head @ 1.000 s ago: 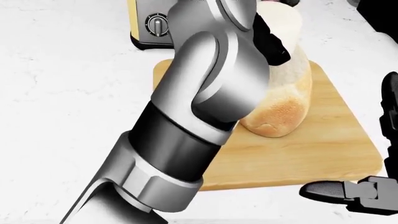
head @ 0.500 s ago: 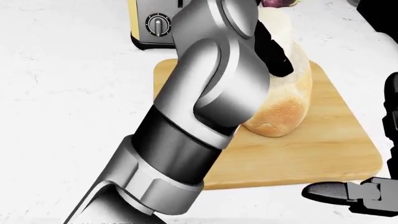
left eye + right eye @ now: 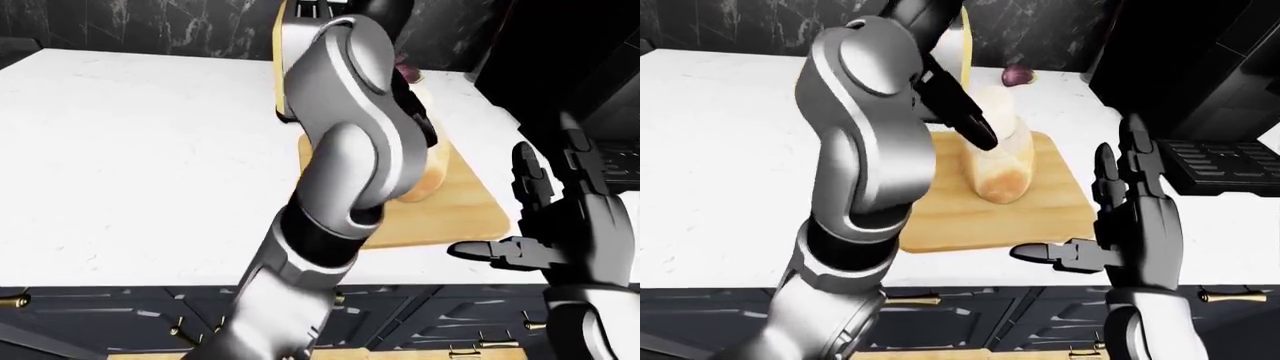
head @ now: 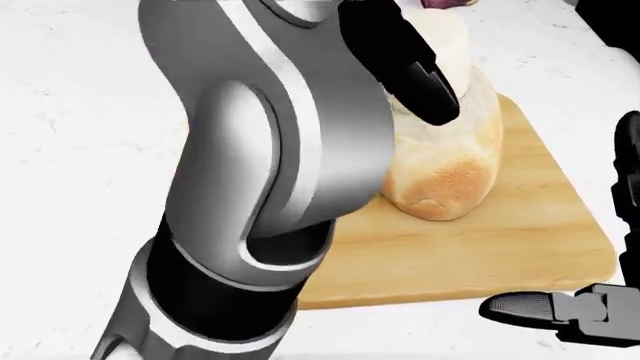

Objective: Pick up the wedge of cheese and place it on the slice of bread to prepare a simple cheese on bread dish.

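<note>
A: Since the earlier head view, what is changing?

B: Left arm (image 4: 260,150) is swinging across and now filling far more of the head view, hiding the yellow appliance seen there earlier. Bread, board and right hand are staying where they were.

A: What is nearest in the views?

B: Dark cabinet fronts with brass handles (image 3: 912,300) are showing under the desk (image 3: 140,157) edge in the eye views. Just above that edge, the right hand (image 3: 1132,225) is hovering at the right, off the cutting board (image 4: 500,240).

A: State of the right fingers?

B: They are spreading wide: the thumb (image 4: 525,306) is pointing left, the other fingers (image 3: 1137,154) are standing upright, holding nothing.

A: And the left hand?

B: Its dark fingers (image 4: 415,75) are raised above the bread (image 4: 450,172). Whether they are spread, closed or pinching anything cannot be determined; the arm is covering most of the hand.

A: Where is the bread?

B: It is standing on the wooden cutting board, right of the left arm.

A: And the cheese wedge?

B: It is the white piece on top of the bread.

A: Farthest items?

B: A purple onion (image 3: 1017,74) is lying on the desk beyond the bread, near the dark marbled wall (image 3: 730,26).
</note>
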Available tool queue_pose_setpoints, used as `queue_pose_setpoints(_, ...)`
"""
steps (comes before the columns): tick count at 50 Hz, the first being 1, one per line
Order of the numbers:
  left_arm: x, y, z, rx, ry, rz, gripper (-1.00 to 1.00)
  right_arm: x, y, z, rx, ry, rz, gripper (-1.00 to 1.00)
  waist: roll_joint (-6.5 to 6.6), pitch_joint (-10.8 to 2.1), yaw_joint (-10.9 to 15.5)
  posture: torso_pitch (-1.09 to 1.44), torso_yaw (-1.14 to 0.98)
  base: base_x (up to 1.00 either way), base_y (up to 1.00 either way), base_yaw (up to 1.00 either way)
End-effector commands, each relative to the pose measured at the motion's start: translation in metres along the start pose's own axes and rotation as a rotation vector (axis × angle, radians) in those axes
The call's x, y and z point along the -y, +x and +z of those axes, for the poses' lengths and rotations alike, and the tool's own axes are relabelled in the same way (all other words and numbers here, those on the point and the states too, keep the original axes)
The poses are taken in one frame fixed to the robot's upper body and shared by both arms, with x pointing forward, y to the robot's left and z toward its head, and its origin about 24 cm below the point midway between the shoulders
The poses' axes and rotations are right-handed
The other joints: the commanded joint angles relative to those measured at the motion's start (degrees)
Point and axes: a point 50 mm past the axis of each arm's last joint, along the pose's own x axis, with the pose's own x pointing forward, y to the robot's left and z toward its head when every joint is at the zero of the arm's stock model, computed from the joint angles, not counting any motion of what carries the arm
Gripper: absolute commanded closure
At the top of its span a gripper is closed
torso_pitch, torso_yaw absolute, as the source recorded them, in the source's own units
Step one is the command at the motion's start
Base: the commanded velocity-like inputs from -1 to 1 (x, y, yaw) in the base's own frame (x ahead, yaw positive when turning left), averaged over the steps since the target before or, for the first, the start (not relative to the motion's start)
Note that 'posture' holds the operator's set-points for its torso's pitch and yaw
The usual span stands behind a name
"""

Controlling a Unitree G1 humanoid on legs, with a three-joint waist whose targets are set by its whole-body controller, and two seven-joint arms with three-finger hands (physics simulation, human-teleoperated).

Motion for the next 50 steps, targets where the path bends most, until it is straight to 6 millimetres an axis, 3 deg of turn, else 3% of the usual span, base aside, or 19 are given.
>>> queue_pose_setpoints(1, -0.013, -0.014, 0.009, 0.040, 0.018, 0.057, -1.00, -0.001, -0.001, 0.011, 0.065, -0.014, 0.004, -1.00, -0.29, -1.11, 0.0, 0.00, 0.00, 0.00, 0.00, 0.00)
queue_pose_setpoints(14, -0.035, -0.099, -0.003, 0.134, -0.041, 0.180, -1.00, -0.005, -0.002, 0.014, 0.067, -0.024, 0.008, -1.00, -0.53, -0.45, 0.1, 0.00, 0.00, 0.00, 0.00, 0.00)
queue_pose_setpoints(18, -0.047, -0.119, -0.017, 0.137, -0.077, 0.246, -1.00, -0.006, -0.002, 0.015, 0.068, -0.029, 0.008, -1.00, -0.57, -0.19, 0.2, 0.00, 0.00, 0.00, 0.00, 0.00)
queue_pose_setpoints(24, -0.056, -0.143, -0.054, 0.118, -0.108, 0.298, -1.00, -0.009, -0.002, 0.016, 0.070, -0.034, 0.014, -1.00, -0.22, -0.11, 0.2, 0.00, 0.00, 0.00, 0.00, 0.00)
queue_pose_setpoints(32, -0.082, -0.144, -0.093, 0.070, -0.166, 0.366, -1.00, -0.012, -0.001, 0.017, 0.070, -0.042, 0.019, -1.00, 0.66, -0.37, 0.1, 0.00, 0.00, 0.00, 0.00, 0.00)
queue_pose_setpoints(37, -0.104, -0.138, -0.130, 0.004, -0.237, 0.439, -1.00, -0.008, -0.003, 0.017, 0.070, -0.040, 0.013, -1.00, 1.44, -0.68, 0.0, 0.00, 0.00, 0.00, 0.00, 0.00)
queue_pose_setpoints(50, -0.118, -0.146, -0.189, -0.084, -0.311, 0.492, -1.00, -0.009, -0.001, 0.016, 0.063, -0.044, 0.008, -1.00, 3.25, -1.20, -0.5, 0.00, 0.00, 0.00, 0.00, 0.00)
